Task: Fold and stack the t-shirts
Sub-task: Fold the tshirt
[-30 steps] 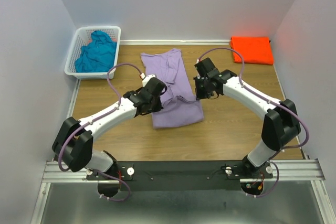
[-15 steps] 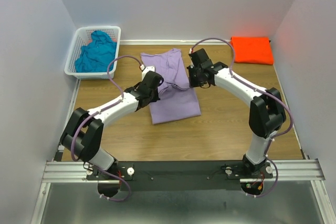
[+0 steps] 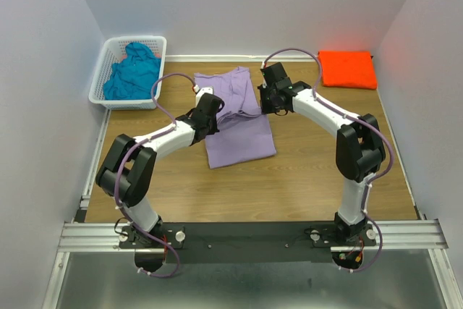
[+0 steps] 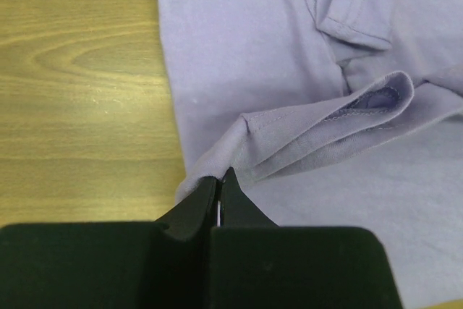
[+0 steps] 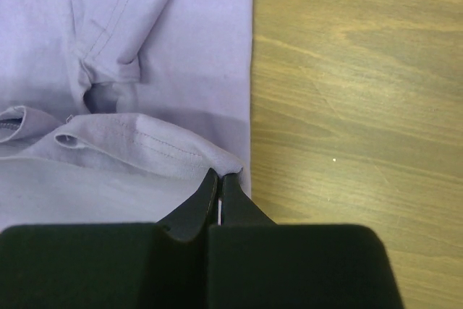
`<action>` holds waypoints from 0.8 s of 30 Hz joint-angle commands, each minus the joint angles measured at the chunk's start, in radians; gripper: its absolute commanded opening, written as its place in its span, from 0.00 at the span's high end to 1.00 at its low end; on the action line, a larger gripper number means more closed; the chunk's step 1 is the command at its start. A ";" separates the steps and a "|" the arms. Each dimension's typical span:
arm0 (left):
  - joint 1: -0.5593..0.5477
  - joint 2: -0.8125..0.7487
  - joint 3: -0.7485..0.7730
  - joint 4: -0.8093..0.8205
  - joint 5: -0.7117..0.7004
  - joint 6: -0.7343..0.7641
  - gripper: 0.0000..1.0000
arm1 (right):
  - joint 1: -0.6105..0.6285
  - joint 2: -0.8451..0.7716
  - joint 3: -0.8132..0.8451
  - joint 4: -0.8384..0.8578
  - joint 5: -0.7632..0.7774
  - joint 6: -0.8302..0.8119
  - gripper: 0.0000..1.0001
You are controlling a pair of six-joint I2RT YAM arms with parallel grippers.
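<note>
The lavender-purple t-shirt (image 3: 239, 132) lies half folded on the wooden table, its near part doubled over towards the back. My left gripper (image 3: 207, 110) is shut on the shirt's left hem corner (image 4: 217, 171). My right gripper (image 3: 269, 99) is shut on its right hem corner (image 5: 224, 168). Both hold the folded edge just above the lower layer (image 4: 239, 70), which also shows in the right wrist view (image 5: 181, 48). The bright orange t-shirt (image 3: 347, 68) lies folded at the back right. The teal-blue t-shirt (image 3: 134, 70) is bunched in the basket.
A white plastic lattice basket (image 3: 101, 85) stands at the back left against the wall. White walls close the table on three sides. Bare wood (image 3: 325, 164) shows to the right and in front of the purple shirt.
Both grippers have moved towards the back, carrying the purple shirt's near hem over the rest of it. The shirt's visible length has shortened.
</note>
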 commanded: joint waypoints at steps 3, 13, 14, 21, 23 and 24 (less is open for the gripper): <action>0.027 0.043 0.043 0.046 -0.022 0.015 1.00 | -0.011 0.059 0.052 0.040 0.036 -0.024 0.99; 0.038 0.124 0.082 0.079 -0.006 0.040 1.00 | -0.022 0.138 0.078 0.077 0.050 -0.035 0.99; 0.038 0.129 0.085 0.077 -0.013 0.041 1.00 | -0.025 0.149 0.078 0.080 0.049 -0.035 0.99; 0.038 0.130 0.094 0.080 -0.017 0.049 0.88 | -0.025 0.151 0.087 0.088 0.049 -0.043 0.74; 0.038 0.107 0.099 0.083 -0.003 0.061 0.72 | -0.025 0.132 0.081 0.088 0.049 -0.044 0.64; 0.039 0.095 0.097 0.083 -0.002 0.061 0.66 | -0.025 0.123 0.078 0.086 0.052 -0.044 0.62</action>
